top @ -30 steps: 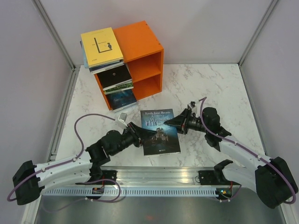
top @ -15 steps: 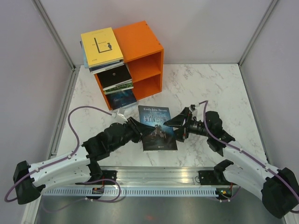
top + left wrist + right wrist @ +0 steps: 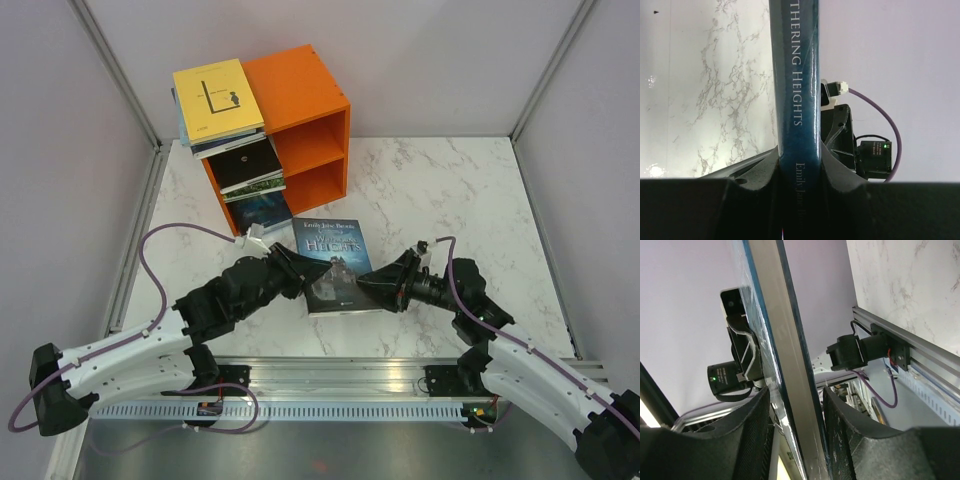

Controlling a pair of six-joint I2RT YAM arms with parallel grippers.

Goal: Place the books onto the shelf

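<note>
While both arms are reaching over the desk (image 3: 450, 190), a dark blue book (image 3: 330, 262) is sitting between them, near the orange shelf (image 3: 300, 80).
Left wrist: left pincer (image 3: 799, 160) is pinching its spine. Right wrist: right pincer (image 3: 795, 410) is straddling its page edge; grip cannot be told.

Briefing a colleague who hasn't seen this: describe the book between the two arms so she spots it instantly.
Find the orange shelf at the back left. Just in front of it, between the left gripper and right gripper, is a dark blue book titled Wuthering Heights. The other books all cluster at the shelf's left side.
</note>
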